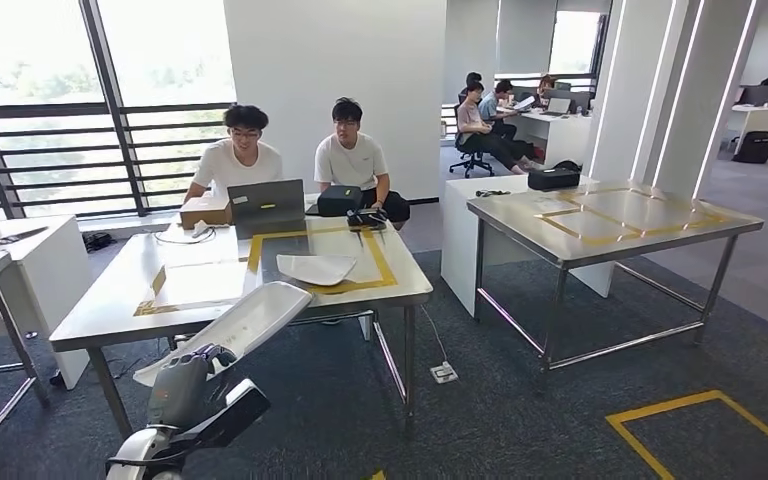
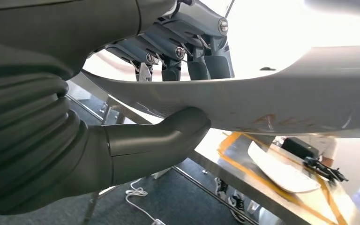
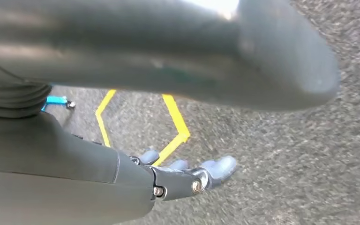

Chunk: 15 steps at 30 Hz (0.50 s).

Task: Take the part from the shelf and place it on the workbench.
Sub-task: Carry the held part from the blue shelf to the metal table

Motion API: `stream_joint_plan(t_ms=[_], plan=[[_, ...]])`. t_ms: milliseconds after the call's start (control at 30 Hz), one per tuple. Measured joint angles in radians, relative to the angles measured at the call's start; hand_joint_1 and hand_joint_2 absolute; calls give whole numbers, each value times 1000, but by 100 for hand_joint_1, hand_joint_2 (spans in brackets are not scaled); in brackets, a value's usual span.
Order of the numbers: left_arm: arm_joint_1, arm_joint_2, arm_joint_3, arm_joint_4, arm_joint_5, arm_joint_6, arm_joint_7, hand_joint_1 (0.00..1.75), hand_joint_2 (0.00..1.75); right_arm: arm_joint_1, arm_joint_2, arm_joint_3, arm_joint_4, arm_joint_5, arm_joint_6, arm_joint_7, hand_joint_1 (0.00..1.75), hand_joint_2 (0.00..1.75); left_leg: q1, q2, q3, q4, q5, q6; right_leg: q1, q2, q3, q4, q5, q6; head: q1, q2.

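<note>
Two steel desks (image 1: 290,292), nearer one taped yellow. Two white parts: one long part (image 1: 245,322) clamped in left hand (image 1: 192,375), thumb under, fingers (image 2: 201,65) over; second part (image 1: 317,267) flat on desk. Right hand (image 3: 187,176) empty, fingers loosely spread above carpet.

Bright daylight floods through the windows (image 1: 50,100), blowing out the left wrist view; the right wrist view is motion-blurred.

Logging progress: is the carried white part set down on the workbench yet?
No: the left hand grips the white part, off the workbench.
</note>
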Motion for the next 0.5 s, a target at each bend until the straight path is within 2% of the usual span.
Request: stream_joint_plan(t_ms=[33, 67, 100, 133, 200, 233, 267, 300, 333, 400, 433, 467, 500], plan=[[-1, 2, 0, 0, -1, -3, 1, 159, 175, -2, 0, 0, 0, 0, 1, 0, 0, 0, 2, -10, 0, -3, -1, -8, 0, -8, 6, -3, -3, -10, 0, 0], [-1, 5, 0, -1, -1, -7, 3, 159, 175, -4, 0, 0, 0, 1, 2, 0, 0, 0, 3, -9, 1, -5, -2, -14, 0, -18, 11, -6, -5, -18, 0, 0], [-2, 9, 0, -2, -1, -10, 4, 159, 175, -5, 0, 0, 0, 1, 4, -2, 0, 0, 2, 11, -3, 5, -7, -20, -1, -25, 17, -10, -8, -28, -3, 0], [-4, 12, 1, -4, -1, -14, 4, 159, 175, -5, 0, 0, 0, 1, 5, -4, 0, 0, 0, 41, -17, 34, -20, -25, -3, -32, 26, -13, -11, -36, -4, 0], [-7, 16, 1, -5, -1, -18, 2, 159, 175, -3, -1, 0, 0, -1, 7, -7, 0, 0, -3, 106, -79, 152, -62, -31, 0, -44, 42, -15, -22, -49, -8, 0], [-6, 17, 1, -4, -1, -19, 2, 159, 175, -1, -2, 0, 0, -1, 7, -7, 0, 0, -2, 119, -119, 219, -80, -33, 2, -49, 50, -15, -29, -52, -9, 0], [-3, 19, 1, -4, -1, -20, 1, 159, 175, 0, -2, 0, 0, -2, 7, -7, 0, 0, -2, 125, -150, 265, -84, -33, 3, -54, 59, -15, -37, -53, -9, 0], [0, 21, 1, -4, -1, -21, 1, 159, 175, 1, -3, 0, 0, -2, 7, -7, 0, 0, -2, 126, -165, 276, -68, -31, 5, -58, 68, -15, -45, -53, -10, 0], [1, 23, 1, -4, -1, -21, 1, 159, 175, 1, -3, 0, 0, -2, 7, -7, 0, 0, -2, 126, -160, 246, -33, -27, 6, -60, 79, -15, -54, -53, -10, 0], [-1, 27, 1, -5, -1, -22, 0, 159, 175, 1, -3, 0, 0, -2, 7, -7, 0, 0, -7, 130, -108, 118, 50, -13, 9, -65, 102, -16, -73, -50, -10, 0], [-4, 29, 2, -5, -1, -22, -1, 159, 175, 0, -3, 0, 0, -2, 7, -6, 0, 0, -12, 132, -79, 58, 70, -5, 10, -67, 110, -17, -82, -45, -11, 0], [-7, 31, 2, -5, -1, -23, -2, 159, 175, -1, -2, 0, 0, -3, 7, -5, 0, 0, -17, 135, -59, 21, 72, 2, 11, -70, 114, -20, -88, -40, -10, 0], [-10, 32, 2, -5, -1, -24, -2, 159, 175, -2, -2, 0, 0, -2, 7, -4, 0, 0, -20, 135, -48, 3, 62, 8, 12, -72, 119, -23, -91, -33, -10, 0]])
